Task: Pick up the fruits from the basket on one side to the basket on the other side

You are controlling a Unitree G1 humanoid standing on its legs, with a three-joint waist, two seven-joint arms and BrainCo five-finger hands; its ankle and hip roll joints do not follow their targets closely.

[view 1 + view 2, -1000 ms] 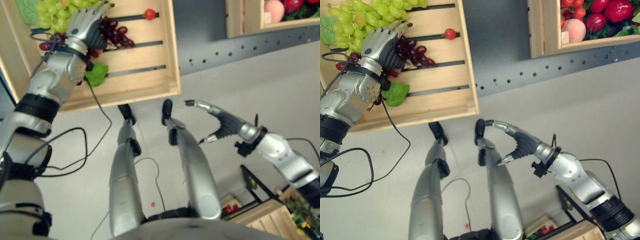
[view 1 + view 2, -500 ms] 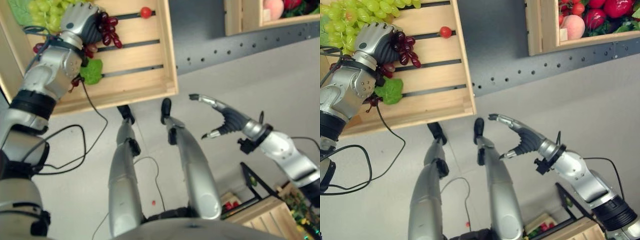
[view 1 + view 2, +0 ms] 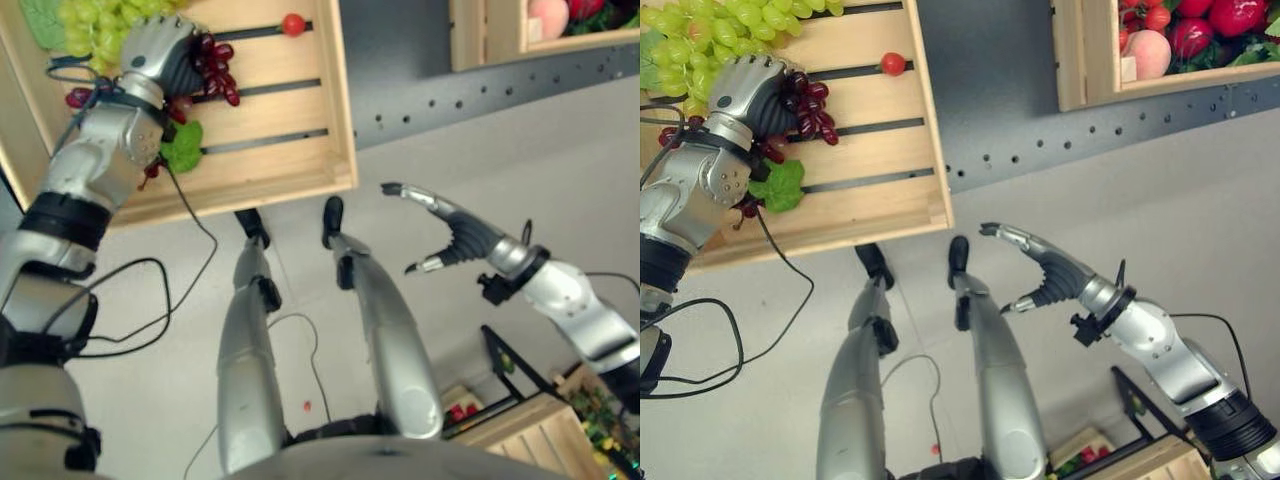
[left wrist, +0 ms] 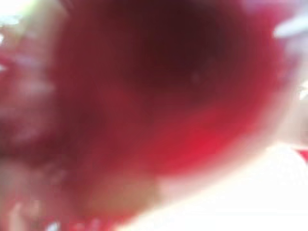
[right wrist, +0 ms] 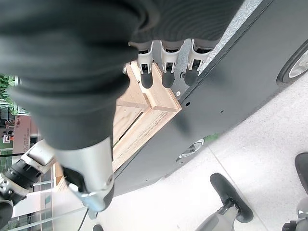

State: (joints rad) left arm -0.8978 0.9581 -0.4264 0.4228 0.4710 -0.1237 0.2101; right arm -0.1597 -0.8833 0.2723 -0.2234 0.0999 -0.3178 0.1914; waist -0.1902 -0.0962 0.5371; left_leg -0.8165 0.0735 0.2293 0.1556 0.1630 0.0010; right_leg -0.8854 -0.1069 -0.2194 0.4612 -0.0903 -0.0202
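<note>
One bunch of dark red grapes [image 3: 805, 105] is clutched by the left hand [image 3: 748, 88] inside the left crate [image 3: 895, 195], not yet carried to the right crate [image 3: 1085, 60]; the right hand [image 3: 1045, 272] hangs relaxed, empty.

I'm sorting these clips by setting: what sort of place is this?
Probably a staged fruit-stand or lab demo space: wooden slatted crates of green grapes, red grapes and other fruit sit on a dark perforated rack above a plain grey floor.
</note>
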